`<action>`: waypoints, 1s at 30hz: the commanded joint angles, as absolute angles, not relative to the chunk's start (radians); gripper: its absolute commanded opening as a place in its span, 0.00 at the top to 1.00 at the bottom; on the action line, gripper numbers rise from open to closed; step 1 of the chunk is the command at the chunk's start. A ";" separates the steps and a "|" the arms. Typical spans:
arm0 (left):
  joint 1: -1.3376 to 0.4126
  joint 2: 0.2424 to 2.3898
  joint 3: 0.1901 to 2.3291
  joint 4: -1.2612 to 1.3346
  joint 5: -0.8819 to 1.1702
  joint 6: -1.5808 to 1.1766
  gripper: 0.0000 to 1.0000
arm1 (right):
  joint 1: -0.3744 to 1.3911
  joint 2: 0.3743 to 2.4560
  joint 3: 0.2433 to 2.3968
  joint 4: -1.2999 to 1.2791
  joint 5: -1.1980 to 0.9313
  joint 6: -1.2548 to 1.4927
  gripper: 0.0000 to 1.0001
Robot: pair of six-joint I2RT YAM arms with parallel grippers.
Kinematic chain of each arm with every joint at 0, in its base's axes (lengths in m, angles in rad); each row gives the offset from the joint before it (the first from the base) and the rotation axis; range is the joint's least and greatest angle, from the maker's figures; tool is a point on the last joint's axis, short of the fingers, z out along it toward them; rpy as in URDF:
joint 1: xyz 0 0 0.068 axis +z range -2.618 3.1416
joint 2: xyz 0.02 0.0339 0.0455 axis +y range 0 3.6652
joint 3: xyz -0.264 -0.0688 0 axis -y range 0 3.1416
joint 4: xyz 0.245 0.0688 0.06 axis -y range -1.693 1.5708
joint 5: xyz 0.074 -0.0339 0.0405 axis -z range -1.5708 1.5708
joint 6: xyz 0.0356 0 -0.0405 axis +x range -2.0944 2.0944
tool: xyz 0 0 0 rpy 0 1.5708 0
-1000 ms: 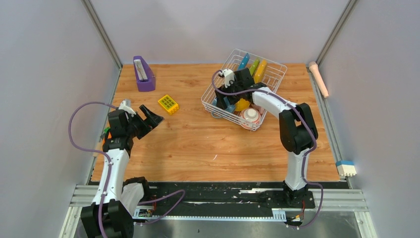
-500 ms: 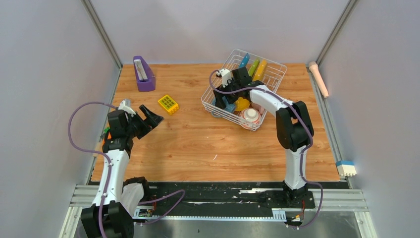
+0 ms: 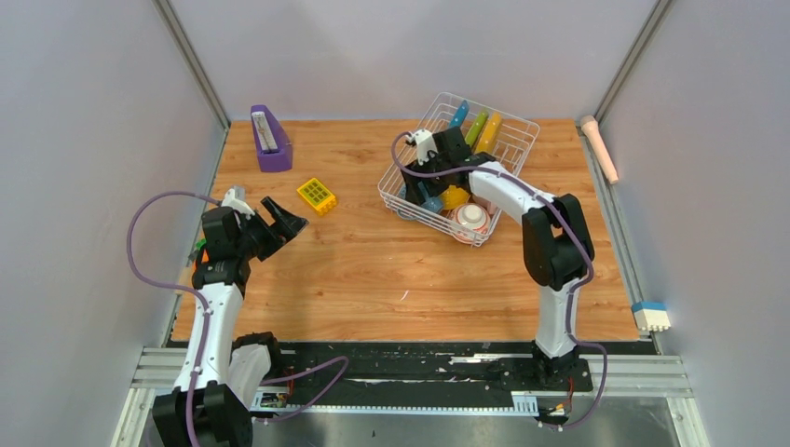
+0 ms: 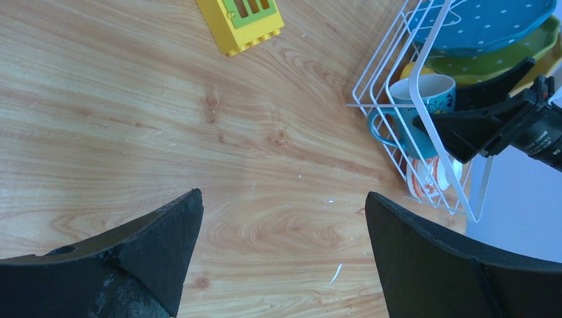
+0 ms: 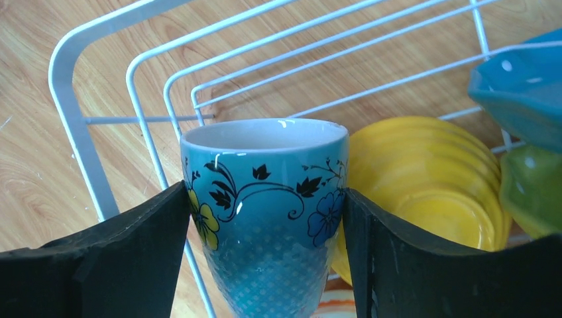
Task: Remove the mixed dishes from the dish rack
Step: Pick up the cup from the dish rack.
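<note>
The white wire dish rack (image 3: 510,152) stands at the back right of the table. Blue (image 3: 458,115), green (image 3: 477,124) and yellow (image 3: 490,131) plates stand upright in it. A yellow bowl (image 3: 456,196) and a red-and-white patterned bowl (image 3: 472,219) lie at its near end. My right gripper (image 5: 264,192) reaches into the rack's left corner. Its fingers press both sides of a blue flowered cup (image 5: 265,159), which lies on its side next to the yellow bowl (image 5: 424,185). My left gripper (image 4: 283,199) hangs open over bare wood at the left, holding nothing.
A yellow grid block (image 3: 317,196) and a purple wedge holder (image 3: 270,140) sit at the back left. A pink cylinder (image 3: 599,147) lies along the right rail. A blue-and-white block (image 3: 650,317) sits outside the table's right edge. The rack's wire wall (image 5: 73,126) stands close to the cup.
My right gripper has drawn its fingers in until they touch the blue cup, and its arm has shifted slightly. The left arm has not moved.
</note>
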State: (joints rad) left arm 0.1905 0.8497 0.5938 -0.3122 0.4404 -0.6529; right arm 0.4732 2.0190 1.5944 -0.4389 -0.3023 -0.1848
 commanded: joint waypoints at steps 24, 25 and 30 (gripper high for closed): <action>0.146 0.838 0.618 0.010 0.718 -0.790 0.00 | 0.468 1.491 1.186 0.109 -0.192 -0.025 1.00; 0.123 0.843 0.617 0.042 0.744 -0.813 0.00 | 0.469 1.471 1.169 0.125 -0.214 -0.031 1.00; -0.021 0.879 0.677 0.164 0.770 -0.808 0.00 | 0.467 1.368 1.085 0.172 -0.444 -0.092 1.00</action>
State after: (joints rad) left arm 0.0792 0.8547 0.5987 -0.0036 0.6960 -0.7906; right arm 0.4671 1.4811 1.1278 -0.0006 -0.2241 -0.0540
